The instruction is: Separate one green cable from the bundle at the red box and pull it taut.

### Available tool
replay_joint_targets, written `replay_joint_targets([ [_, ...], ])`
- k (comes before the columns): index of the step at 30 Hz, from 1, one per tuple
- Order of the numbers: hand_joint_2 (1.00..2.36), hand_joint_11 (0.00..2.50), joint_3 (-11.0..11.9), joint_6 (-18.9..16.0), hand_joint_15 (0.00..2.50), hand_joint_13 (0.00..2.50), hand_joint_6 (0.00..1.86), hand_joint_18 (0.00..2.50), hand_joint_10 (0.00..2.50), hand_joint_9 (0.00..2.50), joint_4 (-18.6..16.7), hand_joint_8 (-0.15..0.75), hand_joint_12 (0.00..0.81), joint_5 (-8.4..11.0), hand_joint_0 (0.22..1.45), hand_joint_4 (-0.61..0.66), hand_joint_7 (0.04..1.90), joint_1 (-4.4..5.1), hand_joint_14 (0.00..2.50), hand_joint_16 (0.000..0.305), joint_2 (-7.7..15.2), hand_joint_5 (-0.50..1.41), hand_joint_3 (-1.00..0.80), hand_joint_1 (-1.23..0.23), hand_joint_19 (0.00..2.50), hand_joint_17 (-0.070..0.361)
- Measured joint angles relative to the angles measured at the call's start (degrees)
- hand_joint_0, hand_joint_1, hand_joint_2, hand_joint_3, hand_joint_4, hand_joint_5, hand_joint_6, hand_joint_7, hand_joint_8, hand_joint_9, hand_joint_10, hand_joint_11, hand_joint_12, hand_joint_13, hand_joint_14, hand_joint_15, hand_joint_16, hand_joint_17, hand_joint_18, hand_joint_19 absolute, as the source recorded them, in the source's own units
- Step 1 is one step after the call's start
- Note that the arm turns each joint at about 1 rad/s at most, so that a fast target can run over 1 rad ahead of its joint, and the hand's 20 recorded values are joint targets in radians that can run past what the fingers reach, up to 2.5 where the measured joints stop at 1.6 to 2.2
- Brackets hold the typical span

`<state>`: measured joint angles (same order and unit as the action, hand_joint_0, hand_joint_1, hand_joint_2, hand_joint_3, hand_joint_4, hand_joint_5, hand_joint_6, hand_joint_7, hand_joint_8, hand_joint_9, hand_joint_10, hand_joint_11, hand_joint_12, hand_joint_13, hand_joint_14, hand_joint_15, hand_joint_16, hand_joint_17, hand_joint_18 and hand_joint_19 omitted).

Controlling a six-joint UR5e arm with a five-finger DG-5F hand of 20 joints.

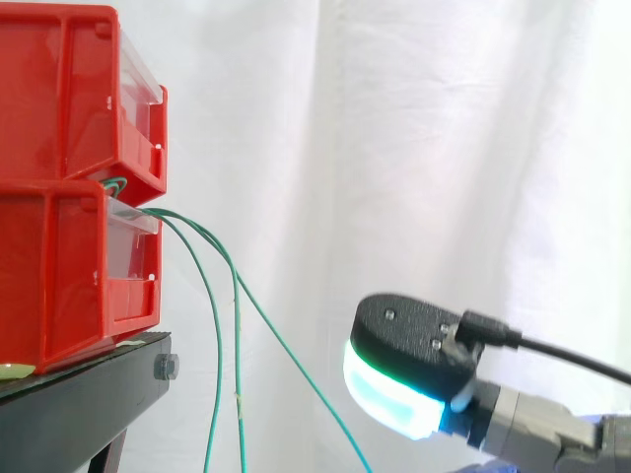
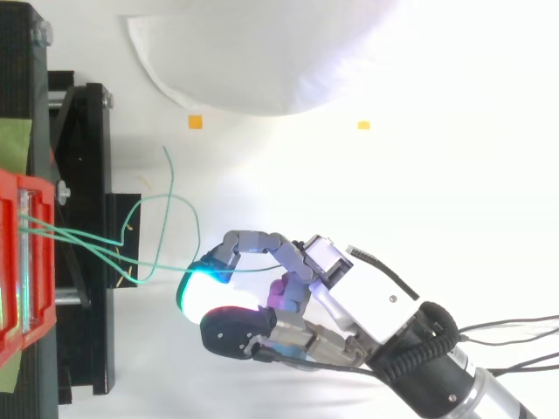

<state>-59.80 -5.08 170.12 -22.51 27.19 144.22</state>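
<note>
Where two stacked red bins (image 1: 59,197) sit on a black stand (image 1: 89,394) at the 9 o'clock side of the side view, a bundle (image 1: 148,210) of thin green cables comes out from between them. Three strands leave it. Two hang close together toward 6 o'clock. The third, the green cable (image 1: 296,366), runs in a straight slant toward 5 o'clock and crosses the bottom edge just beside the robot hand (image 1: 414,340). At 4 o'clock the hand shows a black-backed fingertip whose thick pad (image 1: 389,394) glows white, cyan and green and faces down toward the bins. A white curtain (image 1: 444,148) hangs behind.

Seen from above, the bins lie at the 9 o'clock edge and the strands run toward 3 o'clock across the stand, some curling in loose loops just past it. The green cable (image 2: 162,276) goes on alone to the hand (image 2: 376,292), which enters from 4 o'clock. The hand is nearly closed. A grey finger (image 2: 253,238) bends over the cable from 12 o'clock, and its tip stands apart from the other fingertip at 6 o'clock, with a large cyan glow between them. The cable passes below them, not yet pinched, and a short length shows beyond, toward the palm. Two small orange markers (image 2: 195,121) lie on the white floor toward 12 o'clock.
</note>
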Motion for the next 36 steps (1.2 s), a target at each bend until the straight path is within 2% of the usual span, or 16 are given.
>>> replay_joint_targets([
  [5,1.00,1.52,-0.1,1.3,1.53,1.88,0.61,1.38,0.04,2.27,2.1,0.274,0.430,-0.98,0.42,0.15,1.26,-0.37,0.01,0.069,0.0,0.09,-0.50,-0.35,1.01,0.154],
  [10,1.00,1.52,-0.1,6.2,1.53,1.89,0.60,1.41,0.04,2.29,4.6,0.276,0.436,-1.68,0.41,0.16,1.27,-0.50,0.01,0.070,0.0,0.09,-0.50,-0.31,1.00,0.156],
  [15,1.00,1.52,-0.1,11.1,1.53,1.90,0.60,1.42,0.04,2.30,5.3,0.264,0.434,-1.80,0.42,0.15,1.28,-0.53,0.01,0.068,0.0,0.09,-0.50,-0.31,1.01,0.154],
  [20,1.00,1.49,-0.1,12.9,1.55,1.93,0.60,1.41,0.04,2.36,5.3,0.216,0.406,-1.59,0.46,0.13,1.27,-0.68,0.01,0.063,0.0,0.10,-0.50,-0.23,1.03,0.142],
  [23,1.00,1.50,-0.1,11.7,1.57,1.92,0.61,1.37,0.04,2.35,5.3,0.193,0.386,-1.42,0.50,0.11,1.23,-0.93,0.01,0.058,0.0,0.09,-0.50,-0.27,1.07,0.131],
  [26,1.00,1.53,-0.1,8.6,1.59,1.90,0.64,1.32,0.04,2.33,5.3,0.195,0.355,-1.20,0.57,0.13,1.19,-1.18,0.01,0.052,0.0,0.08,-0.50,-0.50,1.11,0.116],
  [31,1.02,1.58,0.1,1.8,1.61,1.89,0.66,1.30,0.04,2.32,5.5,0.243,0.343,-0.50,0.64,0.13,1.15,-1.36,0.01,0.048,0.0,0.08,-0.22,-0.63,1.10,0.108],
  [36,1.03,1.59,0.5,-0.8,1.60,1.90,0.64,1.30,0.04,2.32,5.6,0.257,0.350,0.18,0.64,0.11,1.20,-1.38,0.01,0.048,0.0,0.09,-0.08,-0.66,1.08,0.109],
])
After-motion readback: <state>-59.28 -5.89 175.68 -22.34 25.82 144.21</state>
